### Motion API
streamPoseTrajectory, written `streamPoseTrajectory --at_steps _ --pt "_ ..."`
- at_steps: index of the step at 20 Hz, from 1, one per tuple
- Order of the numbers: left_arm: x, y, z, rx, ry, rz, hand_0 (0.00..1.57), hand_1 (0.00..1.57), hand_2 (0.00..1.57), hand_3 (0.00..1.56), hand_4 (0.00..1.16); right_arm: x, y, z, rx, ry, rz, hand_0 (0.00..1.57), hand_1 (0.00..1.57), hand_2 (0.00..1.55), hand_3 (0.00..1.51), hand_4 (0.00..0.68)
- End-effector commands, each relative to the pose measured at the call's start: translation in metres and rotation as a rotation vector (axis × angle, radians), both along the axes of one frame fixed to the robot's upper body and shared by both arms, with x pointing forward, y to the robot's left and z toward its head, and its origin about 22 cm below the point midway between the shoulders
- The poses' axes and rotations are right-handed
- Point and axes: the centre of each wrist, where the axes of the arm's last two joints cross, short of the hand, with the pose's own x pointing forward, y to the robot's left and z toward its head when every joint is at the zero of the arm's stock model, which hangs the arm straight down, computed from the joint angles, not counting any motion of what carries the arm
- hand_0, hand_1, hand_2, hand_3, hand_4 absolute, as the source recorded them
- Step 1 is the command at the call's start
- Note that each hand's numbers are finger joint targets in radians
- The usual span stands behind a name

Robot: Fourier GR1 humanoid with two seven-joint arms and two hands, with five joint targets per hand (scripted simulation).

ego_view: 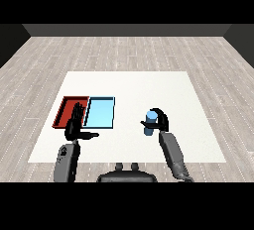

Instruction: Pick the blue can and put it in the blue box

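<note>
The blue can [150, 122] stands upright on the white table, right of centre. My right hand [159, 119] curls round it from the right and behind, fingers arching over its top. The light blue tray [100, 112] lies left of centre, well apart from the can. My left hand [75, 123] is open with straight fingers pointing up and thumb out to the right; it hovers over the near edge where the two trays meet and holds nothing.
The red tray [66, 110] lies against the blue tray's left side, partly hidden by my left hand. The white table [149, 87] ends near both forearms; wooden floor surrounds it.
</note>
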Motion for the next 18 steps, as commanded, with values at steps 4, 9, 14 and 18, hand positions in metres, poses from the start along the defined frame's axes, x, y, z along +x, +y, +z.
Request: streamPoseTrajectory --at_steps 4,9,14,18 --pt "0.003 -0.015 -0.011 0.033 0.014 -0.024 0.0 0.0 0.0 0.0 0.0 -0.006 0.019 0.048 -0.023 -0.123 0.074 1.45 1.45 1.48 1.45 0.636" --pt "-0.006 -0.01 -0.019 -0.005 0.029 -0.071 0.0 0.0 0.0 0.0 0.0 -0.011 0.055 0.083 -0.022 -0.194 0.122 1.42 1.42 1.46 1.44 0.634" --pt "0.008 -0.035 0.0 -0.043 0.089 -0.126 0.0 0.0 0.0 0.0 0.0 0.019 0.066 0.103 -0.037 -0.26 0.158 1.48 1.48 1.45 1.43 0.641" --pt "0.006 -0.038 -0.014 -0.048 0.088 -0.108 0.0 0.0 0.0 0.0 0.0 0.017 0.058 0.098 -0.037 -0.258 0.169 1.49 1.49 1.46 1.44 0.632"
